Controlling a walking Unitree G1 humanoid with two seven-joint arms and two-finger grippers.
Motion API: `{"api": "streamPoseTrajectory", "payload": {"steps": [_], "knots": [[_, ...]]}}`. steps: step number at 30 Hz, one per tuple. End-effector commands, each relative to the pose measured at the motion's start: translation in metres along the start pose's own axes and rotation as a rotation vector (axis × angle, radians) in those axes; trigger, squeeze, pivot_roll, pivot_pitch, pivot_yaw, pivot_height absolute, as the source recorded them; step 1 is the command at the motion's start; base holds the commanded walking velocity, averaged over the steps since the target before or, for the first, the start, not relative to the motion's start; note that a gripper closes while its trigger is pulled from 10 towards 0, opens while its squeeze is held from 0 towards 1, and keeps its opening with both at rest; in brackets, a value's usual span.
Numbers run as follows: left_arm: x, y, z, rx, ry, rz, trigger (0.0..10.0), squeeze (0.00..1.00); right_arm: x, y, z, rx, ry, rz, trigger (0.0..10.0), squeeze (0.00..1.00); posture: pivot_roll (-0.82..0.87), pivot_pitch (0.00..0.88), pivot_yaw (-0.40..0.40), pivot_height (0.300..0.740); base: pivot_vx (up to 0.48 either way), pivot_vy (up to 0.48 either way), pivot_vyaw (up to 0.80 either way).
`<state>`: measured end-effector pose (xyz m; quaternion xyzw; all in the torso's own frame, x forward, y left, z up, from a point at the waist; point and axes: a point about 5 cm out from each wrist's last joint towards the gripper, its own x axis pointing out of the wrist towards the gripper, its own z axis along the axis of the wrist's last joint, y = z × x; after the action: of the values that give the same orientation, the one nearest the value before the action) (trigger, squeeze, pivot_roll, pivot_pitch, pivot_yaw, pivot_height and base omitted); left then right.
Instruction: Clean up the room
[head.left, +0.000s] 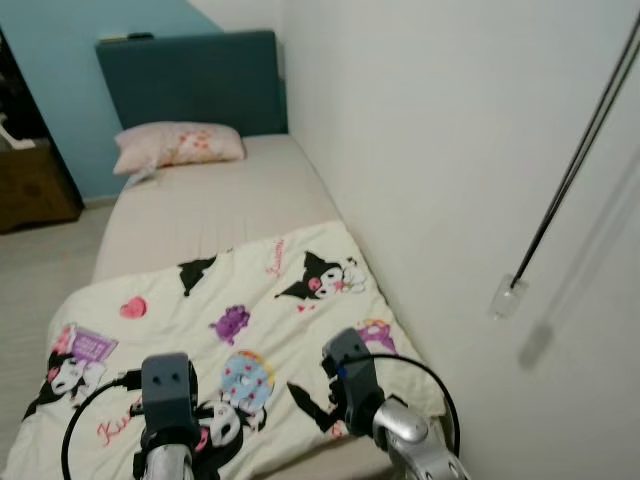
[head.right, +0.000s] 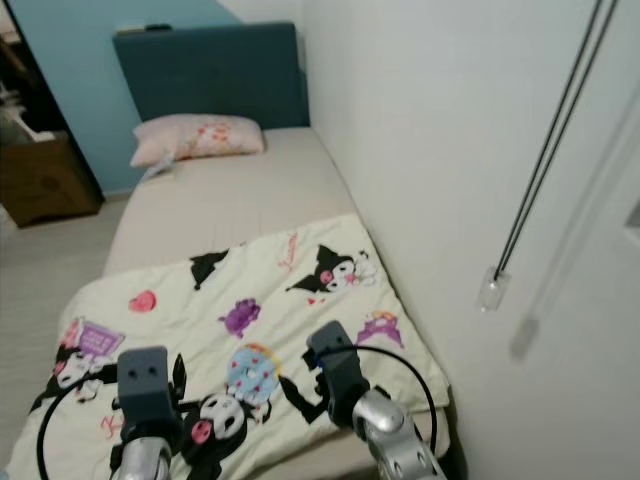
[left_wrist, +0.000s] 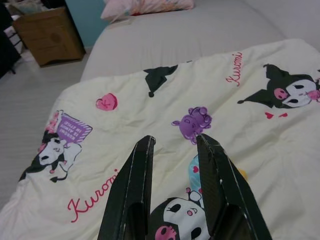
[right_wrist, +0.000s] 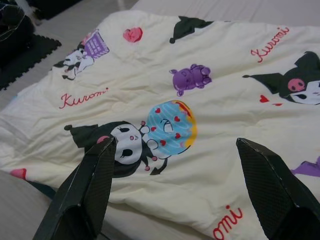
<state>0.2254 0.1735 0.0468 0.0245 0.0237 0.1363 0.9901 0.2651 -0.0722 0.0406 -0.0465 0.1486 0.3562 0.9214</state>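
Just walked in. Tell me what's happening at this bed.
The robot stands at the foot of the bed, both arms raised over a cream cartoon-print blanket spread across its lower half. The left gripper hangs with fingers narrowly apart, the right gripper spread wide; neither holds anything. A pink pillow lies by the headboard.

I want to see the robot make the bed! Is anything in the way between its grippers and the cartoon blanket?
Nothing visible is. The left gripper and right gripper hang well above the blanket, both open, with only bare printed fabric beneath them.
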Motion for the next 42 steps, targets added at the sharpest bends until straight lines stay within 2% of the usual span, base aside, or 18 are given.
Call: {"api": "streamPoseTrajectory", "payload": {"steps": [1,25,31,42], "knots": [[-0.0027,0.0065,-0.0026,0.003,0.008,0.027,10.0,0.00,0.0036,0.0056,0.0021,0.008,-0.010,0.020,10.0,0.00,-0.03,0.000,-0.022,0.740,0.000,0.000,0.00],[-0.0039,0.0103,-0.0090,0.015,0.049,0.041,10.0,0.00,0.0071,0.0052,-0.0010,0.010,0.013,0.002,10.0,0.00,-0.02,0.002,-0.019,0.740,0.000,0.000,0.00],[-0.0032,0.0107,-0.0094,0.011,0.053,0.042,10.0,0.00,0.0072,0.0079,0.0008,-0.036,0.001,0.034,10.0,0.00,-0.02,0.004,-0.015,0.740,0.000,0.000,0.00],[-0.0004,0.0039,-0.0091,-0.002,0.070,-0.018,10.0,0.00,0.0068,0.0093,0.0030,-0.027,-0.022,0.031,10.0,0.00,-0.02,0.006,0.002,0.740,0.000,0.000,0.80]]}}
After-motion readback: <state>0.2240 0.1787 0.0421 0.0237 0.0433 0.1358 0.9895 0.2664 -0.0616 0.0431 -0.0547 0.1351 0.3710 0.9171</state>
